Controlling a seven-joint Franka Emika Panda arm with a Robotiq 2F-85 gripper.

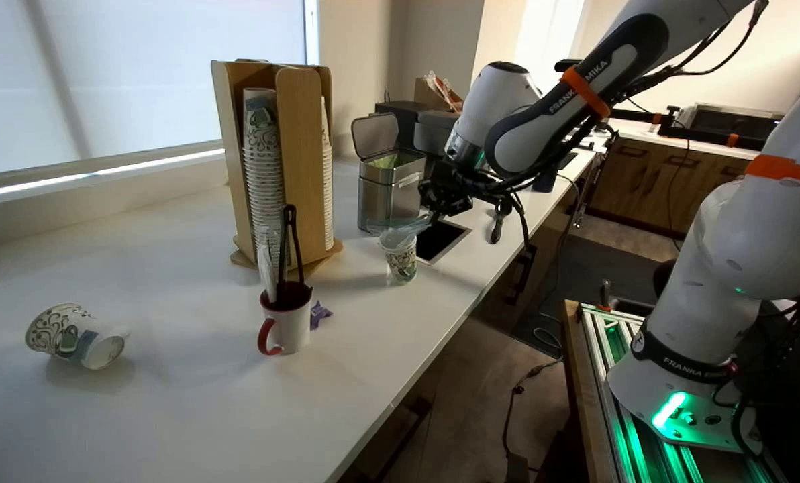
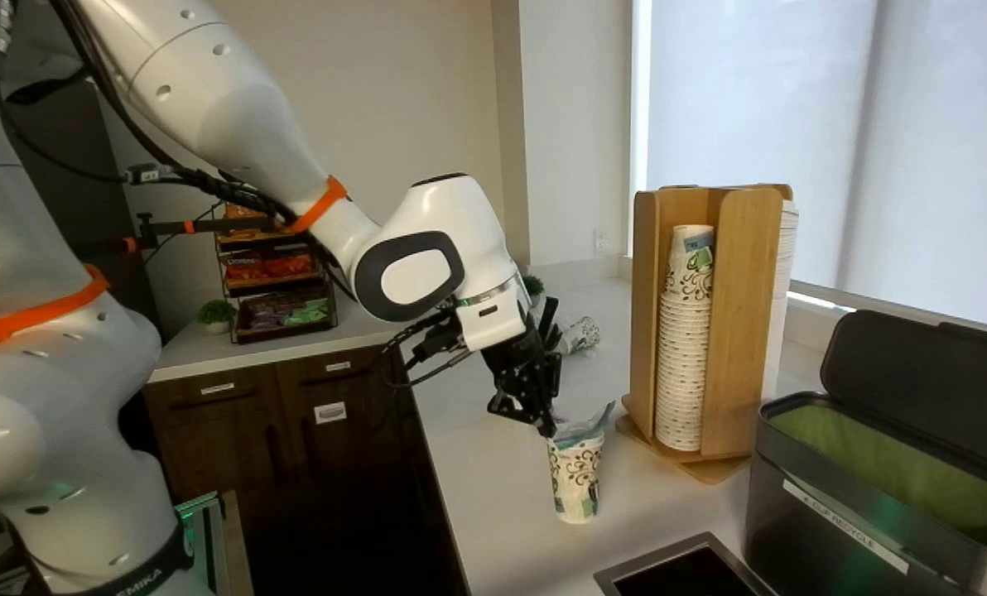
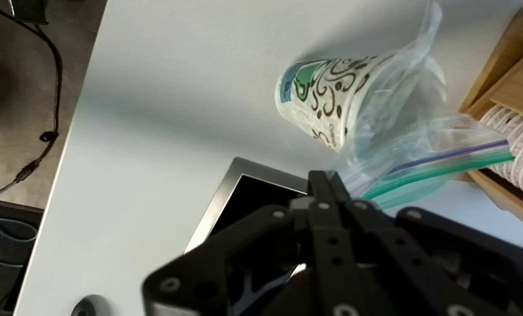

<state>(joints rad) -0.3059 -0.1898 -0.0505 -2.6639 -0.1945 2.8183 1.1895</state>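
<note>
One long white counter (image 1: 192, 429) runs through the room, and the white arm (image 2: 245, 91) stretches over it. In an exterior view a wooden rack (image 1: 299, 161) stands toward the left, loaded with stacked paper cups (image 2: 680, 356); to its right and a little farther off sits a steel bin (image 1: 380, 201), lid up. Beside the bin a dark, steel-rimmed opening (image 3: 266, 174) is set into the counter. The gripper (image 3: 326, 177) slants down near that opening, its fingers together. Nearer than the rack, in an exterior view, a mug (image 1: 292, 329) with a red handle stands upright, and well to its left a lying cup (image 1: 74, 335) rests on its side. The standing cup (image 2: 576, 480) is upright on the counter between the mug and the opening. Across its mouth spreads a clear bag (image 3: 410, 140), and the gripper has it clenched by one end, close to its purple and green seal; whether any of it dips inside the cup I can't make out. Smallest of all, a purple scrap (image 1: 319, 313) lies just right of the mug, so near that I can't say whether they touch.
</note>
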